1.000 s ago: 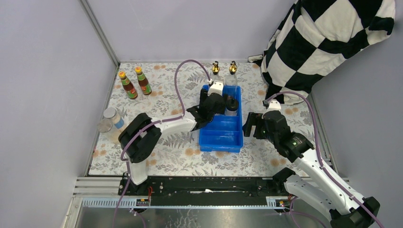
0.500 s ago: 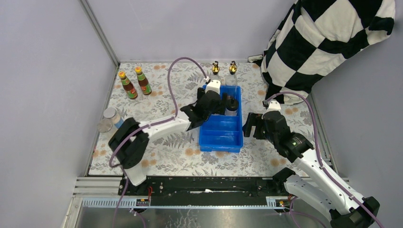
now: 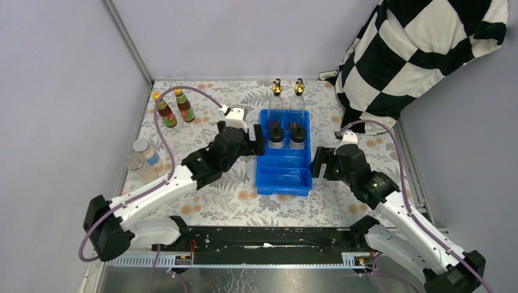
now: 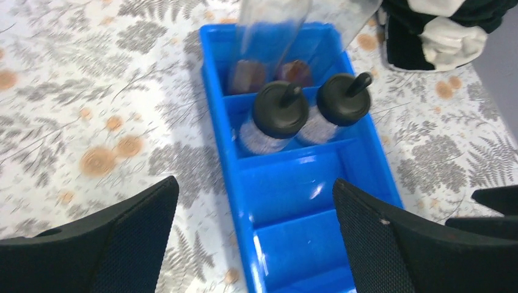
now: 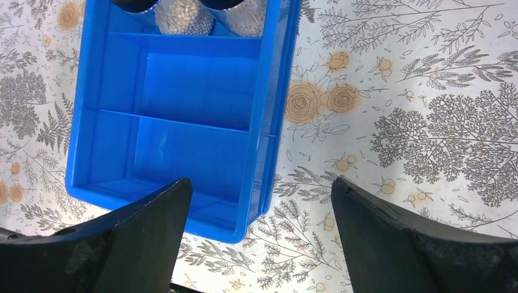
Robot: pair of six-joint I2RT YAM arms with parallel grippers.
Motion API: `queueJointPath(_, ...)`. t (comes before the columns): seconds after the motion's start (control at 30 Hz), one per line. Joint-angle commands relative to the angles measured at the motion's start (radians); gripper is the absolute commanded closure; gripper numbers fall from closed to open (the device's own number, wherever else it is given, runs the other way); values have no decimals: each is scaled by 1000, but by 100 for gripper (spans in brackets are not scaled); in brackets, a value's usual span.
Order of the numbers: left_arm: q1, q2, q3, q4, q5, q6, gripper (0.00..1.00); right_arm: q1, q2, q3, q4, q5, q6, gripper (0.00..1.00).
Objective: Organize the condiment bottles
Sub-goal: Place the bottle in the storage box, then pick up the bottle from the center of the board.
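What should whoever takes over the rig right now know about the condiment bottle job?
Left gripper: open, empty, just left of the blue tray.
Right gripper: open, empty, by the tray's right side.
Done: two gold-spouted bottles stand in the tray's far compartment, two black-capped bottles in the next.
Left: two orange-capped sauce bottles at the far left of the table and two silver-lidded jars by its left edge, probably for the two empty near compartments.

Pale lilac walls [image 3: 61,91] enclose a floral-patterned tabletop [image 3: 293,207]
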Motion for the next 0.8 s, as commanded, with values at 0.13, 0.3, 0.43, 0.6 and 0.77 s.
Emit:
queueJointPath(0.13,-3,-221,-137,-142,-119,-68,1,5,47,-2,83,-46,-4,2)
queueJointPath(0.3,-3,-297,-178,-188,-151,-85,1,6,82,-3,118,-64,-6,0)
queueJointPath(0.43,-3,-320,-193,-198,-167,-91,1,5,86,-18,143,-77,-5,0)
queueJointPath(0.6,-3,-311,-210,-196,-159,-94,1,5,86,-36,159,-93,-9,0)
queueJointPath(0.77,-3,-308,-244,-189,-159,-100,1,5,96,-62,205,-121,-12,0)
